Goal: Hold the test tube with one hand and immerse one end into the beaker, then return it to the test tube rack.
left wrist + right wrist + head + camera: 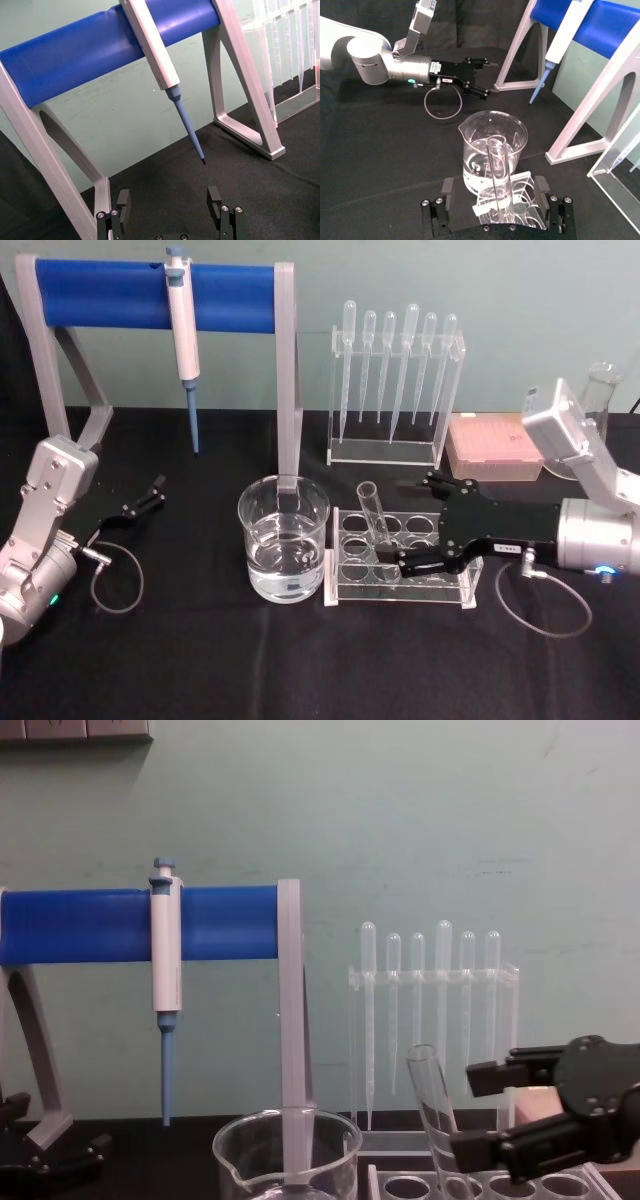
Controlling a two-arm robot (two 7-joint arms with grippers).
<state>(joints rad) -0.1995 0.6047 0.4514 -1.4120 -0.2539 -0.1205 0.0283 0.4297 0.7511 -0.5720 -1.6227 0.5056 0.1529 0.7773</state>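
Observation:
The test tube (pixel 374 508) leans in the clear tube rack (pixel 400 585), its open rim up. My right gripper (pixel 407 520) is open with its fingers on either side of the tube; the right wrist view shows the test tube (pixel 497 170) between the fingers (pixel 445 189) with a gap on each side. From the chest, the tube (pixel 430 1105) stands just left of the right gripper (pixel 476 1112). The beaker (pixel 283 540), part full of clear liquid, stands just left of the rack. My left gripper (pixel 150 495) rests open at the far left, holding nothing.
A blue-barred stand (pixel 150 290) with a hanging pipettor (pixel 182 330) rises behind the beaker. A clear rack of plastic pipettes (pixel 395 390), a pink tip box (pixel 495 445) and a glass flask (pixel 600 390) line the back right.

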